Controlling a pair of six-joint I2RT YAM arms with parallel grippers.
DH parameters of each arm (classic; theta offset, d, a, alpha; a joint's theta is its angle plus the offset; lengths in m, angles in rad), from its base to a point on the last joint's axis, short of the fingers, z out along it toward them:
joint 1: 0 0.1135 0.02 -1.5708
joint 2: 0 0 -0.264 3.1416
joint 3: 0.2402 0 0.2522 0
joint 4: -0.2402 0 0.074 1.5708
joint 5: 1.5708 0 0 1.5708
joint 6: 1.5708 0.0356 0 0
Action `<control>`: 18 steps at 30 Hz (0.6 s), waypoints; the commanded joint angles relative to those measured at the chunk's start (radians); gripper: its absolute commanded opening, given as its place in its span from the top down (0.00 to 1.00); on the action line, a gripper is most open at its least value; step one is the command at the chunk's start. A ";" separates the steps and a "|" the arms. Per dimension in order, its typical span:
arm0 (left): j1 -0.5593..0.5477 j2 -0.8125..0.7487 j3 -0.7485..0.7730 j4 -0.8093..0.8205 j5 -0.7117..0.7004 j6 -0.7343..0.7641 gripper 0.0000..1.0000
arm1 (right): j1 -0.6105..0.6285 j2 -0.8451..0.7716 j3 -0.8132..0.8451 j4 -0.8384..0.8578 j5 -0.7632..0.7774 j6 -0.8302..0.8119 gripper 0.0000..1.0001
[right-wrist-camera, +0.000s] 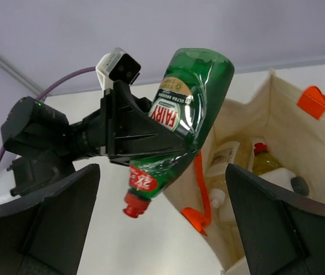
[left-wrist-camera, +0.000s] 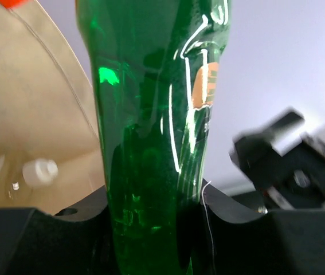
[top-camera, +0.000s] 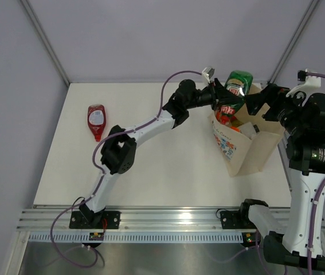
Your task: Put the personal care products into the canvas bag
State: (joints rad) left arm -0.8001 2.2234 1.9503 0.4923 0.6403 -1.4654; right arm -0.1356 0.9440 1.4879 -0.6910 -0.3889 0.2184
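Note:
My left gripper (top-camera: 220, 96) is shut on a green bottle (top-camera: 235, 90) with a red cap (right-wrist-camera: 136, 204). The bottle hangs tilted, cap down, at the left rim of the canvas bag (top-camera: 248, 150). From the left wrist the green bottle (left-wrist-camera: 151, 143) fills the space between the jaws of the left gripper (left-wrist-camera: 156, 213). Inside the canvas bag (right-wrist-camera: 248, 123) lie a pale-yellow bottle (right-wrist-camera: 226, 157) and a yellow-green red-capped bottle (right-wrist-camera: 263, 161). A red bottle (top-camera: 96, 121) lies on the table at the far left. My right gripper (right-wrist-camera: 162, 229) is open and empty, beside the bag's right side.
The bag's orange handles (right-wrist-camera: 199, 192) hang over its rim. The right gripper (top-camera: 259, 104) hovers by the bag's upper right corner. The table (top-camera: 168, 166) is white, with grey walls behind and an aluminium rail (top-camera: 168, 220) at the near edge.

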 commanded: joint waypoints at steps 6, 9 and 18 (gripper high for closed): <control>-0.071 0.026 0.288 -0.294 -0.197 0.104 0.98 | -0.065 -0.108 -0.074 0.065 0.215 0.136 0.01; -0.082 -0.013 0.276 -0.409 -0.224 0.171 0.97 | -0.084 -0.132 -0.100 0.082 0.222 0.154 0.00; -0.094 -0.005 0.318 -0.627 -0.237 0.227 0.50 | -0.107 -0.143 -0.126 0.084 0.193 0.180 0.00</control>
State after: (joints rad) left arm -0.8894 2.3184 2.1960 -0.1432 0.4267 -1.2781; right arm -0.2314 0.8040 1.3769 -0.6472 -0.2024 0.3721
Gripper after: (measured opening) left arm 0.458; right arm 0.993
